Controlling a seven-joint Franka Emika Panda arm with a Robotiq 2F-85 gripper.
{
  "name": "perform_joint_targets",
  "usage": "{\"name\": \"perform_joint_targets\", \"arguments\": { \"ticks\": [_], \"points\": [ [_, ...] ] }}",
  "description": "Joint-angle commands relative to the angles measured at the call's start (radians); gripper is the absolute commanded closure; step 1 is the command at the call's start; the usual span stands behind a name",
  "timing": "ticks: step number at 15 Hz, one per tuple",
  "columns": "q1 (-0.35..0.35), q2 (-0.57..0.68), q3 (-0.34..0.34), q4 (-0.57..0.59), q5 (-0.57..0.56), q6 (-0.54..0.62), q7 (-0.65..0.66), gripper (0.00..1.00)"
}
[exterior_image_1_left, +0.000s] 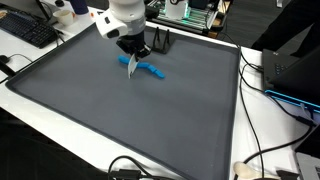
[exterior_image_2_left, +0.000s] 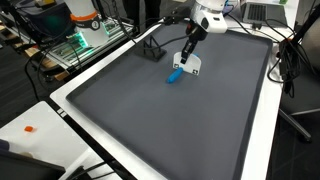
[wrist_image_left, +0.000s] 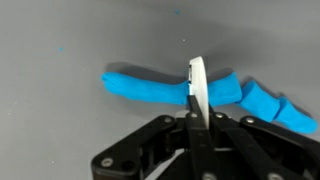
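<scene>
In an exterior view, logged black Robotiq gripper (exterior_image_1_left: 133, 54) low over dark grey rubbery mat (exterior_image_1_left: 90, 110), near the mat edge beside a small black wire stand (exterior_image_1_left: 160, 42). Saw fingers pinching a thin flat white plastic blade (exterior_image_1_left: 131, 63), tip down at a lumpy bright-blue putty strip (exterior_image_1_left: 152, 71) lying flat on the mat.

In an exterior view, found same layout: gripper (exterior_image_2_left: 188, 57), blade (exterior_image_2_left: 191, 66), strip (exterior_image_2_left: 175, 75), well off the mat's corners.

In wrist view, noted blade (wrist_image_left: 197, 80) edge-on and upright, crossing strip (wrist_image_left: 150, 87) past its middle. Could not tell touching or just above.

Judged step as pressing blade into strip. Reckoned next move would need a straight downward push, firm pinch, blade square to strip.

Found no brand, label or readable writing.
</scene>
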Motion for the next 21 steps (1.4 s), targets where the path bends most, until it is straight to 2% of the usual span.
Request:
{"name": "perform_joint_targets", "arguments": {
  "ticks": [1,13,21],
  "points": [
    [-0.012,0.001,-0.003,-0.03,0.003,-0.038,-0.025,0.99],
    [-0.021,-0.026,0.007,-0.024,0.03,-0.104,-0.039,0.99],
    [-0.028,-0.061,0.006,-0.028,0.029,-0.081,-0.037,0.99]
  ]
}}
